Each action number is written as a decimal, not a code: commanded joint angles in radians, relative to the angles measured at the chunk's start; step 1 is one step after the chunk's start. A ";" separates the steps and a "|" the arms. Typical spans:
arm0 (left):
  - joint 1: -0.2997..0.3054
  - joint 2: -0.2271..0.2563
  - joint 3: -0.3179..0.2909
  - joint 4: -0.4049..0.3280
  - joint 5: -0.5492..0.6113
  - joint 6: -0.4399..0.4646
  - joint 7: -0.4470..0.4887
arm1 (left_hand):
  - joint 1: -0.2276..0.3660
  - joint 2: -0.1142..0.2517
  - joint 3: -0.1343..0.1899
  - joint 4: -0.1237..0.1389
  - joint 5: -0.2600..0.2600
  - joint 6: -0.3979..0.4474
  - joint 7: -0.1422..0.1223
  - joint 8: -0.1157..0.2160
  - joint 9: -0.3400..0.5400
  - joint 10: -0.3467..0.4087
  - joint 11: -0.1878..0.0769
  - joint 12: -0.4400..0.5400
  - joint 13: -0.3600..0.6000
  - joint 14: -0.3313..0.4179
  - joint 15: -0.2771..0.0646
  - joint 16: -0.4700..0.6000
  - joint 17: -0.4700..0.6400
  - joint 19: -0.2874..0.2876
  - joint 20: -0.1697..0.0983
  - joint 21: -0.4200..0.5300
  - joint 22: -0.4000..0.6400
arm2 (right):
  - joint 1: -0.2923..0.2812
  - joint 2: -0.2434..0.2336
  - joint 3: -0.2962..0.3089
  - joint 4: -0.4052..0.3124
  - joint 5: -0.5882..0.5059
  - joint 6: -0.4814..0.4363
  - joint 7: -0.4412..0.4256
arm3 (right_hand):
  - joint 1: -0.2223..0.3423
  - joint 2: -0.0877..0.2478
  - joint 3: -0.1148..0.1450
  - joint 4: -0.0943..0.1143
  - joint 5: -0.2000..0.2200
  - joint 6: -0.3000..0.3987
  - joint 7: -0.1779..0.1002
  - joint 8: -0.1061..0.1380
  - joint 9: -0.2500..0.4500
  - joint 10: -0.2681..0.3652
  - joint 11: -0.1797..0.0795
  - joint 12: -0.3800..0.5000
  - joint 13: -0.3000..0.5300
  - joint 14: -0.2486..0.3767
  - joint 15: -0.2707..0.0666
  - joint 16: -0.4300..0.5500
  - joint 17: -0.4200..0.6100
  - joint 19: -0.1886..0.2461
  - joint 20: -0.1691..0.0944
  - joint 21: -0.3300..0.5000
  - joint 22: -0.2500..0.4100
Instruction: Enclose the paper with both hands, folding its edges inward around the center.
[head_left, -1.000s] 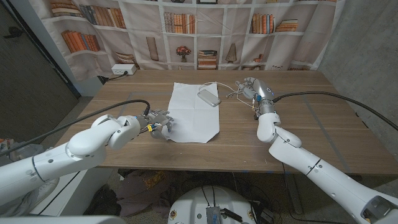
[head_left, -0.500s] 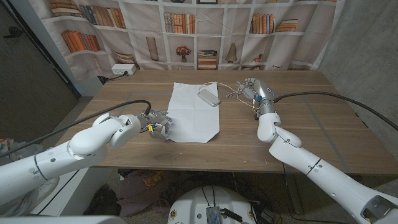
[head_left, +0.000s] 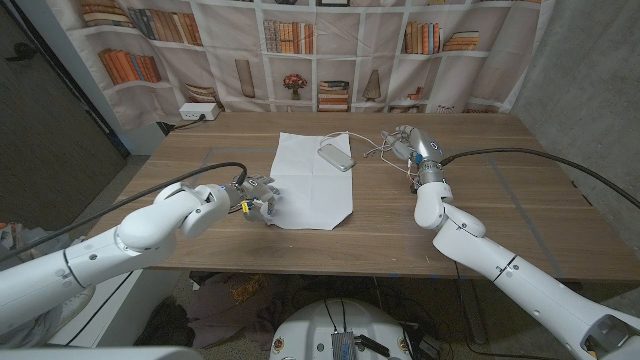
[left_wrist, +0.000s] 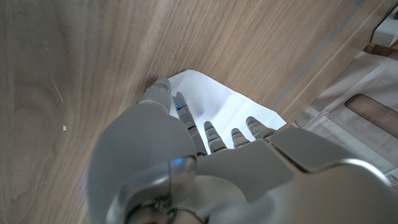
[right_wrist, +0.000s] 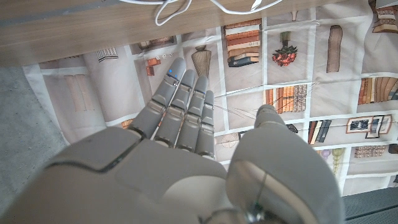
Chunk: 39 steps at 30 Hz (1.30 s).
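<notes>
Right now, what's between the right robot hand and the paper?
In the head view, a thin white cable lies on the table beside the right robot hand, then bare wood up to the paper, whose near corner carries a small grey device.

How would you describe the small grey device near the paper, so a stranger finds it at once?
On the wooden table, find the white paper at its middle. The grey device lies on the paper's far right corner, flat and rounded, with a thin white cable beside it.
</notes>
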<state>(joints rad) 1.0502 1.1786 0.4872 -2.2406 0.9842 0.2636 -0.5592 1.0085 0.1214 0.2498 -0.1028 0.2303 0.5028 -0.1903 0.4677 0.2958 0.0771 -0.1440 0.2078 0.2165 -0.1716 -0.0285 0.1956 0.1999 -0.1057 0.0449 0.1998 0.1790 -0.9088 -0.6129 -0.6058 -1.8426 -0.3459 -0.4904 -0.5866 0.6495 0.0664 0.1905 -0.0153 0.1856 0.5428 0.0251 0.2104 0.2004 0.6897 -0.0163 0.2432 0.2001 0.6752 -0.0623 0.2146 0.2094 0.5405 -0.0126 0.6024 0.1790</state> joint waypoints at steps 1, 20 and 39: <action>-0.010 -0.013 0.007 0.021 -0.005 -0.049 0.003 | 0.009 -0.005 -0.001 -0.004 -0.005 -0.041 -0.012 -0.006 0.015 -0.017 -0.010 -0.001 0.003 -0.070 0.003 0.004 0.001 0.005 0.003 0.005 0.003 | 0.001 0.001 -0.001 0.001 0.001 -0.006 -0.004 | -0.009 0.000 0.002 -0.005 0.001 0.010 -0.002 -0.006 0.002 -0.001 0.000 -0.004 0.001 -0.005 -0.026 -0.001 0.002 0.009 0.001 -0.001 0.004; 0.014 -0.018 -0.005 0.018 -0.023 -0.043 0.026 | 0.026 0.003 -0.008 -0.014 -0.017 0.053 -0.003 0.170 0.170 0.009 -0.027 0.015 0.015 -0.049 -0.002 0.016 0.008 0.010 0.010 0.008 0.004 | 0.002 -0.001 -0.005 -0.002 -0.002 -0.014 -0.006 | -0.011 0.000 0.001 -0.005 0.000 0.009 -0.004 -0.007 0.002 -0.002 -0.001 -0.005 0.001 -0.008 -0.026 -0.002 0.002 0.010 0.002 -0.005 0.004; 0.041 -0.002 -0.028 0.007 -0.042 -0.020 0.069 | 0.018 0.017 -0.030 -0.003 -0.018 -0.069 -0.009 0.363 0.434 0.024 -0.033 0.019 0.036 -0.022 -0.013 0.026 0.027 0.025 0.009 0.012 0.007 | 0.004 -0.001 -0.007 0.001 -0.004 -0.019 -0.008 | -0.012 0.000 0.000 -0.007 0.001 0.009 -0.005 -0.007 0.002 -0.002 0.000 -0.005 0.001 -0.014 -0.023 -0.004 0.002 0.009 0.002 -0.011 0.004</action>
<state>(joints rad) 1.0797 1.1666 0.4715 -2.2248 0.9532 0.2296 -0.5052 1.0249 0.1362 0.2235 -0.1061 0.2126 0.4391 -0.1968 0.8205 0.7159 0.1083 -0.1731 0.2310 0.2491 -0.1716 -0.0285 0.2245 0.2232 -0.0839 0.0485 0.2047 0.1844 -0.9064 -0.6129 -0.6119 -1.8439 -0.3484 -0.5076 -0.5933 0.6416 0.0663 0.1876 -0.0181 0.1856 0.5485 0.0196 0.2103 0.2004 0.6897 -0.0163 0.2432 0.2001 0.6663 -0.0641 0.2106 0.2095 0.5405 -0.0126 0.5984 0.1790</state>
